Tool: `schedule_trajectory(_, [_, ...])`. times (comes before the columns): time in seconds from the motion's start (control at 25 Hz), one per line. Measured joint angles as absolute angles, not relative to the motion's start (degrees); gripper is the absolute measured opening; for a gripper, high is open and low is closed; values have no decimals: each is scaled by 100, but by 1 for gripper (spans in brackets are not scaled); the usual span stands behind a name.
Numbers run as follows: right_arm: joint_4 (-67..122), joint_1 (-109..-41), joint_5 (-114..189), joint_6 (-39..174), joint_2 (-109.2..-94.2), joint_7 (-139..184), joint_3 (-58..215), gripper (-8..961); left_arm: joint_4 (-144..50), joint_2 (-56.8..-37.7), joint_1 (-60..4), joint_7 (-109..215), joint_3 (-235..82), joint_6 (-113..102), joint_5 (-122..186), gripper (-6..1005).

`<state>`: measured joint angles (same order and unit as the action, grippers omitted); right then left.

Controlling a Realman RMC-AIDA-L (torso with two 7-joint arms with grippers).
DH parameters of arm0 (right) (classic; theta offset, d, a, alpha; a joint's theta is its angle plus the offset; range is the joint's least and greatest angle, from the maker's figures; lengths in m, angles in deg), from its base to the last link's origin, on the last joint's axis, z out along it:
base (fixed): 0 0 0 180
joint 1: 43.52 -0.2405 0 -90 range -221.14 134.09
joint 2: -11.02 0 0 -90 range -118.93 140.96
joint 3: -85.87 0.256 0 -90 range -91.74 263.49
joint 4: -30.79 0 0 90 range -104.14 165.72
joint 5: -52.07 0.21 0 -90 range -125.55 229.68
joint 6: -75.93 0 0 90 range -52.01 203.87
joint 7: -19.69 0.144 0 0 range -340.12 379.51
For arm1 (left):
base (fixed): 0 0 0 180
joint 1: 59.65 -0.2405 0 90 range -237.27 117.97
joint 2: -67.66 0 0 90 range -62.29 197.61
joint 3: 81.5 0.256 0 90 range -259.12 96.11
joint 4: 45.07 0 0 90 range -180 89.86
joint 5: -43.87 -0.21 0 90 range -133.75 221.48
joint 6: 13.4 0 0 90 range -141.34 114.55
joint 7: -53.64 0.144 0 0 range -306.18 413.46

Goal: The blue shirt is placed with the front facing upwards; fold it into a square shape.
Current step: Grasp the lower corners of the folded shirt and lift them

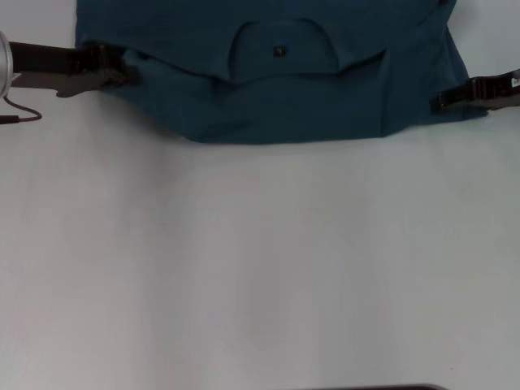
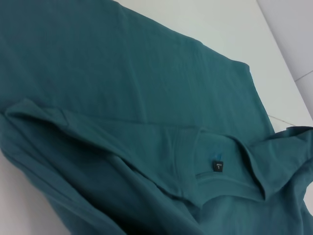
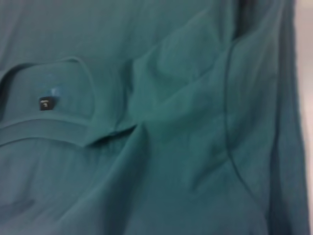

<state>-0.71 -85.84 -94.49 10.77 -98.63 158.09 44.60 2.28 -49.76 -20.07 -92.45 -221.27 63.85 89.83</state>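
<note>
Blue shirt [image 1: 309,89] lies bunched at the table's [image 1: 260,268] far edge; left gripper [image 1: 122,71] and right gripper [image 1: 443,101] each pinch a side of it.

the blue shirt [image 1: 276,89] lies rumpled at the table's far edge, neck label up.

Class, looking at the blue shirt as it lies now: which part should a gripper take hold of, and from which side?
Grip the blue shirt at its two outer side edges, each arm coming in from its own side. The cloth lies rumpled, and the left gripper and right gripper sit at those edges.
</note>
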Motion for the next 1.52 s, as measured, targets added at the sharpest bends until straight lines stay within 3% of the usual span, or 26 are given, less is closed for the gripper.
schedule_trajectory(0.64, [-91, -8581, -9359, 929, -9825, 15860, 4485, 613, 263, -4994, -1995, -9261, -22135, 6398, 8983, 23])
schedule_trajectory(1.16, [-362, -8550, -9382, 767, -9800, 15906, 4462, 357, 264, -4980, -1958, -9287, -22141, 6386, 8983, 26])
schedule_trajectory(1.32, [-393, -8545, -9385, 739, -9775, 15937, 4459, 206, 238, -4957, -1920, -9307, -22139, 6386, 8969, 27])
schedule_trajectory(1.4, [-406, -8540, -9387, 674, -9745, 15945, 4462, 130, 236, -4936, -1906, -9317, -22107, 6398, 8938, 28])
schedule_trajectory(1.52, [-527, -8529, -9390, 364, -9691, 15950, 4482, 104, 217, -4829, -1896, -9396, -22058, 6574, 8886, 28])
